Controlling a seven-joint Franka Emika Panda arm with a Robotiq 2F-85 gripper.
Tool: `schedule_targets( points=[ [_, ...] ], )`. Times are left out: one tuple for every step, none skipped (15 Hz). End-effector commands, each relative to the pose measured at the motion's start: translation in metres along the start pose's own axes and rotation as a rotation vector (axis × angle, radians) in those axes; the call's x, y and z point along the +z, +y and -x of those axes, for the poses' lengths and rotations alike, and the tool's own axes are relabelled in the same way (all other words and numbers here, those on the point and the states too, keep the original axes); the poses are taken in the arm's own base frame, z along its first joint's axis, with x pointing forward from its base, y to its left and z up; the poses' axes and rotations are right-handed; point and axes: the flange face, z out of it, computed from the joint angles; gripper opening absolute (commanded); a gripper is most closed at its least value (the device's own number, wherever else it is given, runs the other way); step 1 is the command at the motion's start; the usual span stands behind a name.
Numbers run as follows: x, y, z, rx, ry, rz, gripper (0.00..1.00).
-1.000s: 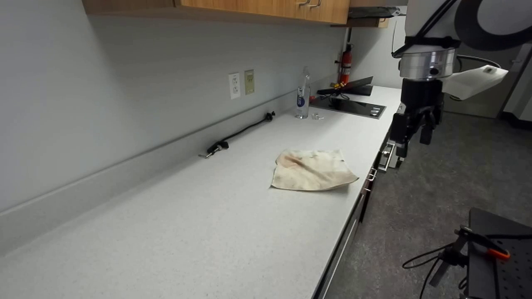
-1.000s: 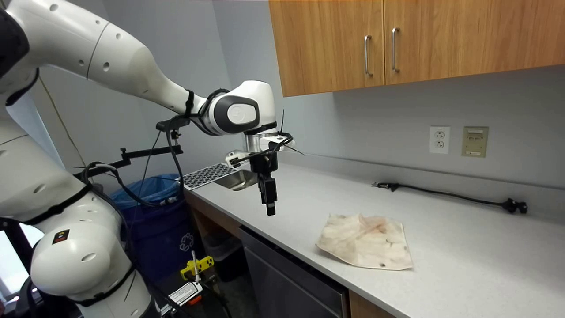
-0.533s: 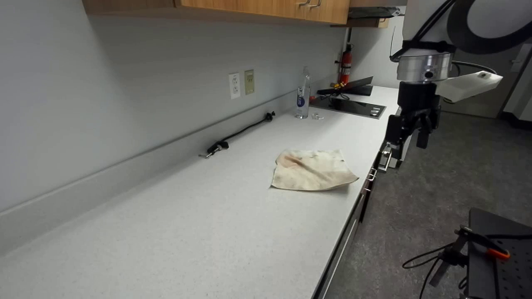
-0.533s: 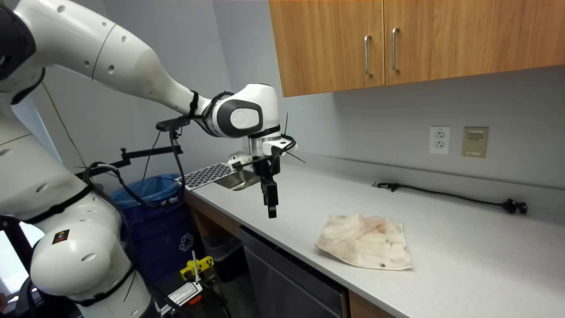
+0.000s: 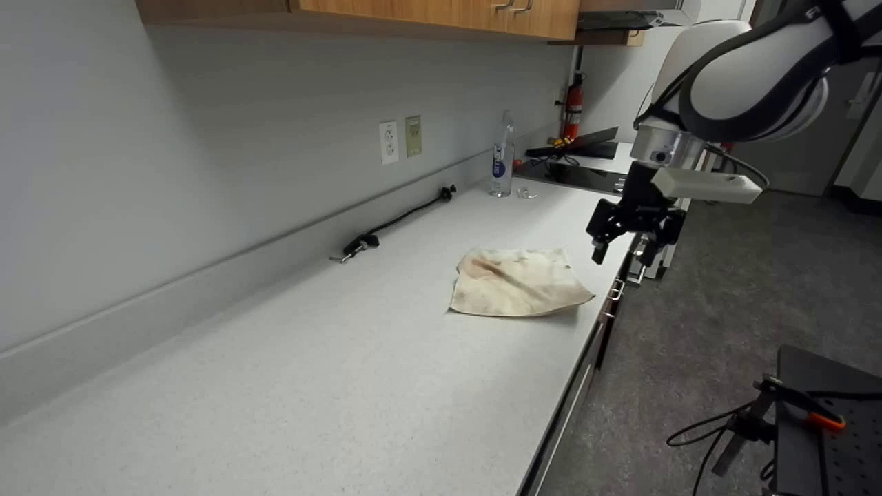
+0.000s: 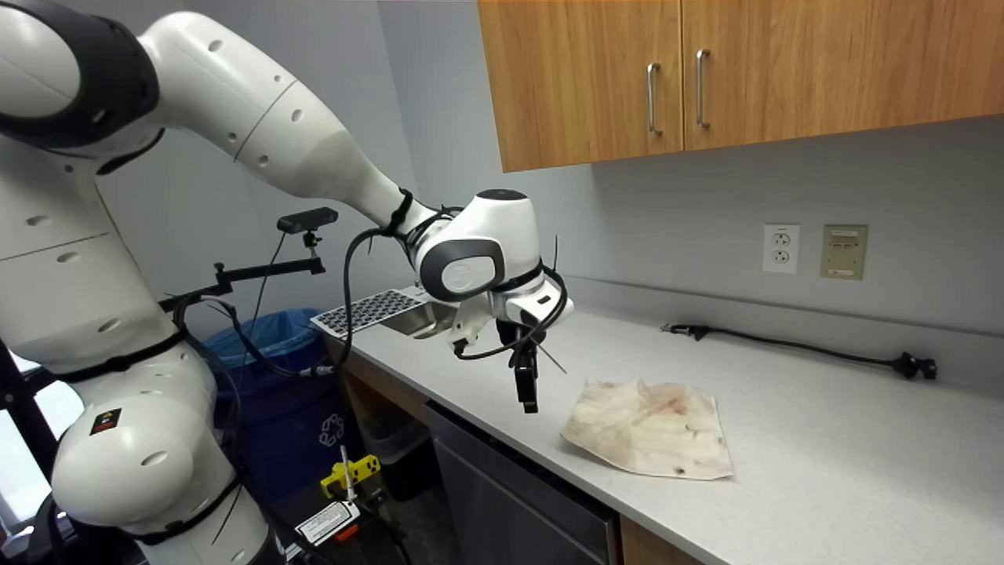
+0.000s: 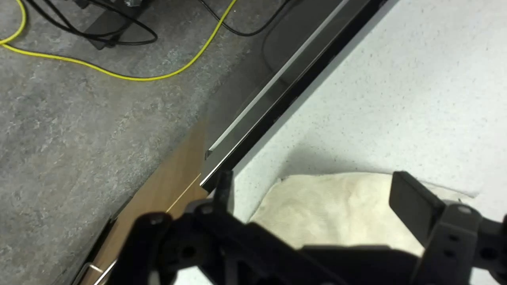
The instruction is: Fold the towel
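Observation:
A cream towel with brownish stains lies slightly rumpled on the white counter near its front edge; it shows in both exterior views [image 5: 520,284] [image 6: 651,431]. Its near-edge border lifts slightly off the counter. My gripper [image 5: 622,257] is open and empty, with its fingers pointing down. It is above and beside the towel, near the counter's front edge, and not touching it. It also shows edge-on in an exterior view [image 6: 529,406]. In the wrist view the towel [image 7: 332,209] appears beyond and between the wide-apart fingers [image 7: 318,192]; its lower part is hidden by the gripper body.
A black flexible-arm clamp [image 5: 400,220] lies along the back wall. A water bottle [image 5: 503,158] and a black cooktop [image 5: 586,178] are farther along the counter. Wooden cabinets [image 6: 745,71] hang above. A sink [image 6: 423,318] sits at the counter's far end. The counter's front edge [image 6: 502,439] drops to the floor.
My gripper has moved toward the towel and lower, and has turned so both fingers now show apart in an exterior view. The towel has not moved.

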Motion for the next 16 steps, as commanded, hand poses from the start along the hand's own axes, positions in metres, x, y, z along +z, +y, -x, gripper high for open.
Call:
schedule_targets(
  points=[
    [0.036, -0.003, -0.017, 0.124, 0.006, -0.065, 1.0],
    [0.044, -0.002, -0.02, 0.161, 0.008, -0.084, 1.0],
    [0.052, 0.0, -0.023, 0.2, 0.014, -0.102, 1.0],
    [0.059, 0.002, -0.026, 0.239, 0.02, -0.116, 1.0],
    [0.067, 0.006, -0.03, 0.285, 0.026, -0.134, 1.0],
    [0.072, 0.009, -0.033, 0.323, 0.031, -0.151, 1.0],
    [0.079, 0.012, -0.036, 0.364, 0.031, -0.172, 1.0],
    [0.084, 0.015, -0.038, 0.396, 0.03, -0.189, 1.0],
    [0.089, 0.017, -0.042, 0.422, 0.03, -0.205, 1.0],
    [0.094, 0.018, -0.045, 0.444, 0.028, -0.22, 1.0],
    [0.098, 0.02, -0.049, 0.459, 0.026, -0.233, 1.0],
    [0.1, 0.022, -0.053, 0.47, 0.027, -0.242, 1.0],
    [0.103, 0.023, -0.056, 0.481, 0.026, -0.25, 1.0],
    [0.105, 0.025, -0.06, 0.49, 0.029, -0.258, 1.0],
    [0.107, 0.027, -0.064, 0.5, 0.032, -0.262, 0.94],
    [0.108, 0.029, -0.067, 0.509, 0.033, -0.268, 0.72]
  ],
)
